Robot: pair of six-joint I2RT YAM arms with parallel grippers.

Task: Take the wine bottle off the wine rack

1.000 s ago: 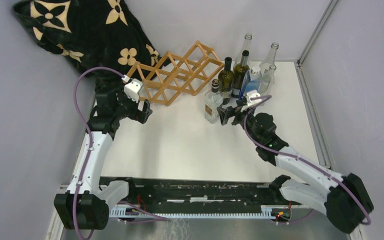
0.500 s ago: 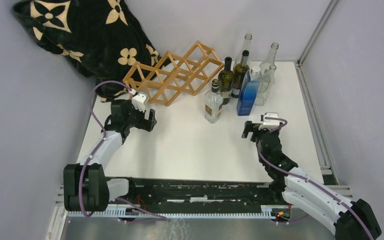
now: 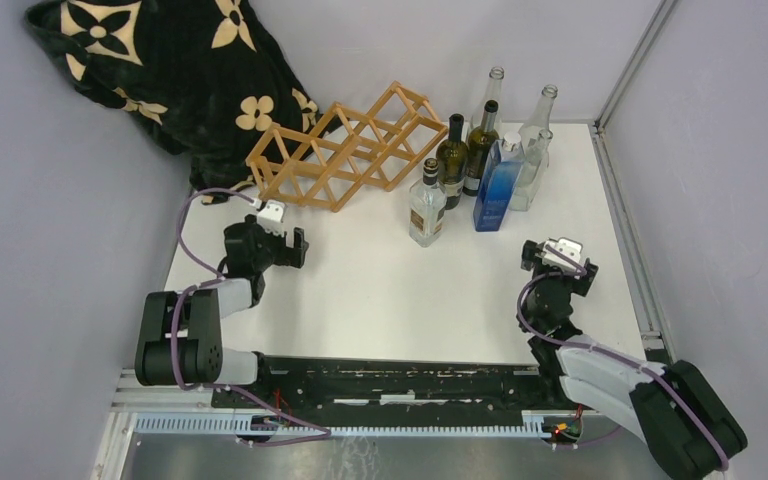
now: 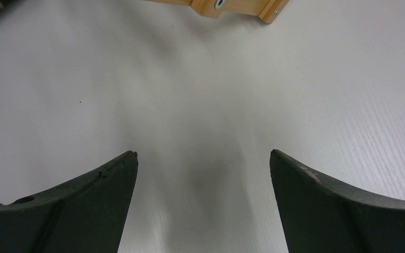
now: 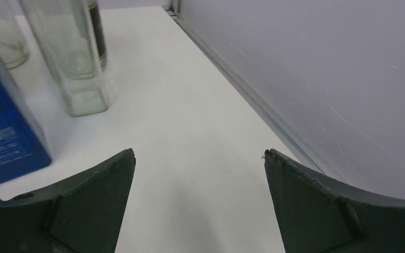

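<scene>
i am watching both pincers hanging low over the white table (image 3: 380,290), and neither one is holding anything.

the left pincer (image 3: 296,248) is sitting with its fingers (image 4: 84,205) spread wide apart, with only bare tabletop lying between them. the wine rack (image 3: 345,148) is resting on the table ahead of this pincer and a little to its right, clear of the fingertips. just one wooden corner of it is showing at the top of the left wrist view. a black cloth with a tan flower pattern (image 3: 160,70) is bunching up beyond this pincer, behind the rack's left end.

the right pincer (image 3: 557,262) is also gaping wide, its fingers (image 5: 337,211) framing bare table. a blue bottle (image 5: 2,132) is standing close ahead on its left, a clear square bottle (image 5: 79,63) is standing just past that, and the grey wall (image 5: 321,68) is running along its right.

the dark wine bottle (image 3: 452,160) is standing upright on the table, ahead and well to the left of the right pincer. it is sitting just off the rack's right end with a second dark bottle (image 3: 480,150) beside it. i cannot tell whether it is touching the rack.
</scene>
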